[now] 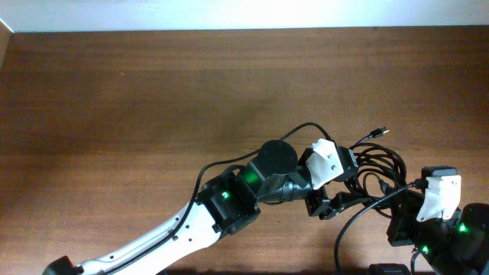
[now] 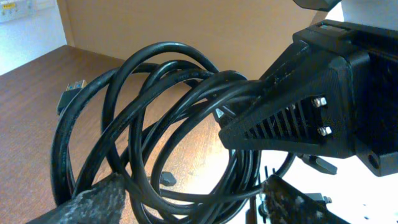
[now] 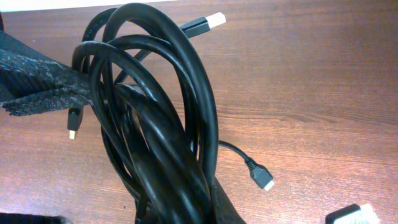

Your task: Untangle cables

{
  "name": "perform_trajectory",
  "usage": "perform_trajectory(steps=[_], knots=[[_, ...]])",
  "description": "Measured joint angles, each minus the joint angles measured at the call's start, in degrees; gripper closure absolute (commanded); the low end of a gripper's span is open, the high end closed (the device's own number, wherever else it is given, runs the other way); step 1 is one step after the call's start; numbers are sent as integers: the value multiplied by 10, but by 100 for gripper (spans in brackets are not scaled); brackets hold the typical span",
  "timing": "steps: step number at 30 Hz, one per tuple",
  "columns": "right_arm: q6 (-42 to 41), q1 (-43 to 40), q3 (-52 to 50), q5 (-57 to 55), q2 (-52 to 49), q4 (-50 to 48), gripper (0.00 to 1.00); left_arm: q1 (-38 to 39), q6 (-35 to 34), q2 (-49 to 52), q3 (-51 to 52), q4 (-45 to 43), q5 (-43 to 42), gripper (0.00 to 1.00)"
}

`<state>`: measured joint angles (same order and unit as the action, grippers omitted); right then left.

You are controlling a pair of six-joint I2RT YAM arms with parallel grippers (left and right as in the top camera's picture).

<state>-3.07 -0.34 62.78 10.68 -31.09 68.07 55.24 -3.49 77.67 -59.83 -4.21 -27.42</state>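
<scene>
The cables (image 1: pixel 376 162) are a tangled bunch of black loops at the table's right, with one plug (image 1: pixel 380 131) sticking out toward the back. My right gripper (image 3: pixel 186 205) is shut on the bunch from below, and the loops rise out of it. In the left wrist view the same gripper (image 2: pixel 235 104) clamps the strands. My left gripper (image 2: pixel 193 204) is open, and several loops run between its fingers (image 2: pixel 93 202). One of its fingers (image 3: pixel 37 87) pokes through the loops in the right wrist view. Loose plugs (image 3: pixel 261 177) hang free.
The brown wooden table (image 1: pixel 153 99) stretches out to the left and back. A pale wall runs along its far edge (image 1: pixel 244 29). The left arm (image 1: pixel 229 202) crosses the front from the lower left. The right arm (image 1: pixel 443 221) sits at the lower right corner.
</scene>
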Motion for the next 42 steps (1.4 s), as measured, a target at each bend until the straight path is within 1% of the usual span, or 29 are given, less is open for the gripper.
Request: perform_trajectory(steps=[3, 11, 13, 18, 19, 25, 32, 36, 42], knots=[[0, 0, 0, 0, 0, 0, 92, 6, -1, 0, 0, -3, 3, 44], [0, 0, 0, 26, 0, 0, 93, 13, -4, 0, 0, -10, 5, 92], [0, 0, 0, 27, 0, 0, 93, 13, -4, 0, 0, -10, 7, 100], [1, 0, 0, 19, 0, -1, 94, 13, -4, 0, 0, -10, 9, 100], [0, 0, 0, 12, 0, -1, 96, 13, -4, 0, 0, -10, 9, 100], [3, 0, 0, -43, 0, -2, 96, 13, -4, -1, 0, -10, 2, 100], [7, 3, 0, -50, 0, -6, 96, 10, 1, -43, 0, -5, 3, 100], [9, 5, 0, -33, 0, -10, 96, -25, 21, -78, 1, 4, -1, 100], [16, 9, 5, -9, 0, -19, 96, -73, 27, -111, 4, 3, -20, 100]])
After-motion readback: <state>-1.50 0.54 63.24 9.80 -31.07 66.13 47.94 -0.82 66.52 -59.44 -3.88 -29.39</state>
